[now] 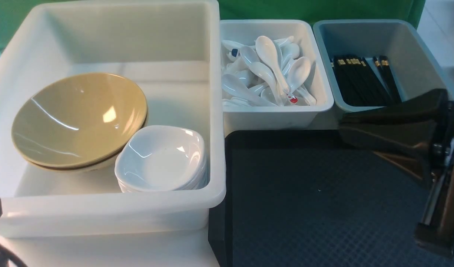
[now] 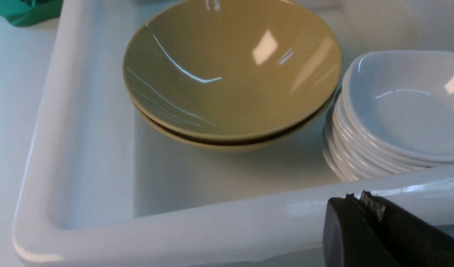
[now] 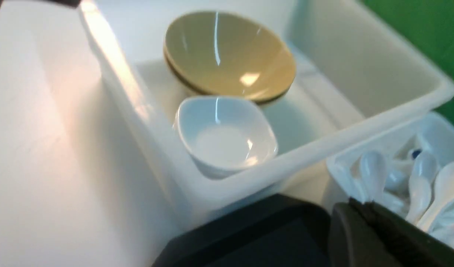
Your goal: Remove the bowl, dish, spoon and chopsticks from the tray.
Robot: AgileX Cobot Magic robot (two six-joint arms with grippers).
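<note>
1. The left claw (image 2: pixel 356 200) has its jaws pressed together on nothing. It sits just outside the near wall of the large white tub (image 2: pixel 175 230), close to the rim. If it lifts or swings carelessly from here, it could catch that rim and jolt the tub.
2. Beyond that wall, ahead of the left claw, the bowl (image 2: pixel 230 66) sits nested on a second one like it and is tilted. A jolt might slide it against the stack of white dishes just beside it.
3. The dish (image 2: pixel 404 107) tops that stack. I cannot tell whether the bowl's rim touches it. A tall stack of glossy dishes could shift or spill if knocked.
4. The right claw (image 1: pixel 345 129) is also closed and empty. It hangs over the far part of the tray (image 1: pixel 304 207).
5. Just past its tip stands the grey-blue tub (image 1: pixel 416 55), which holds the chopsticks (image 1: pixel 360 79). A forward swing could shove that tub.
6. To the claw's left, the spoon (image 1: pixel 267 52) lies on the heap in the small white tub (image 1: pixel 271 115).
7. The visible part of the tray is bare, so the job looks done. The right arm hides one corner, though, and something left there could be missed.
</note>
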